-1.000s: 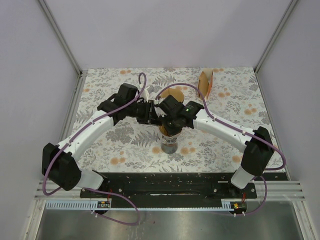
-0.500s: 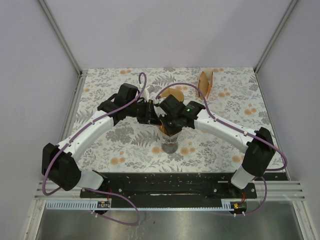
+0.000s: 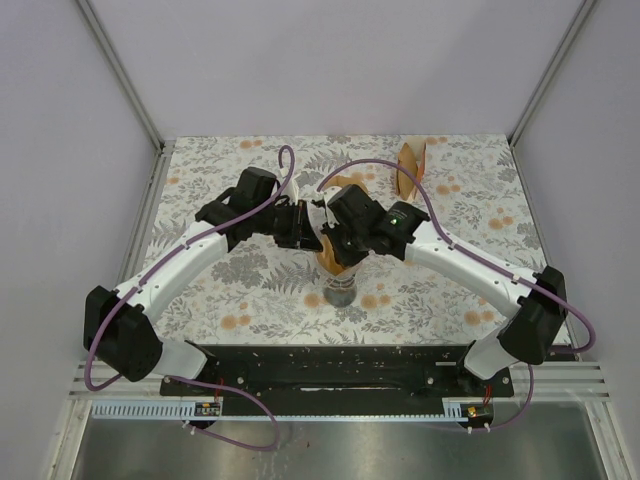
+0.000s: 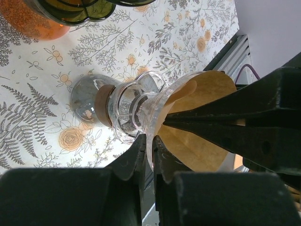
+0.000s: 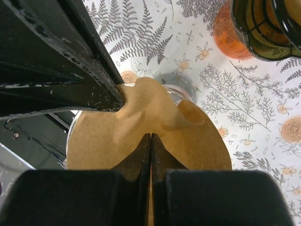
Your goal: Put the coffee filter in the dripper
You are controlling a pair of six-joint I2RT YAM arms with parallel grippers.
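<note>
A clear dripper (image 4: 149,109) sits on a glass carafe (image 4: 87,99) with a brown collar, at the table's middle (image 3: 338,290). The brown paper coffee filter (image 4: 202,143) lies inside the dripper's cone, its top edge folded and sticking out (image 5: 117,141). My left gripper (image 4: 151,143) is shut on the dripper's rim from the left (image 3: 312,232). My right gripper (image 5: 150,136) is shut, its fingers empty and inside the filter. The left fingers (image 5: 70,89) show at the filter's far edge in the right wrist view.
A stand of spare brown filters (image 3: 410,168) is at the back right of the floral mat. An orange round object (image 3: 347,181) with a dark green ribbed piece (image 5: 265,23) beside it lies just behind the arms. Grey walls close the sides.
The left jaws have closed onto the dripper's rim. The right arm's forearm and elbow have swung out to the right while its gripper stayed at the filter.
</note>
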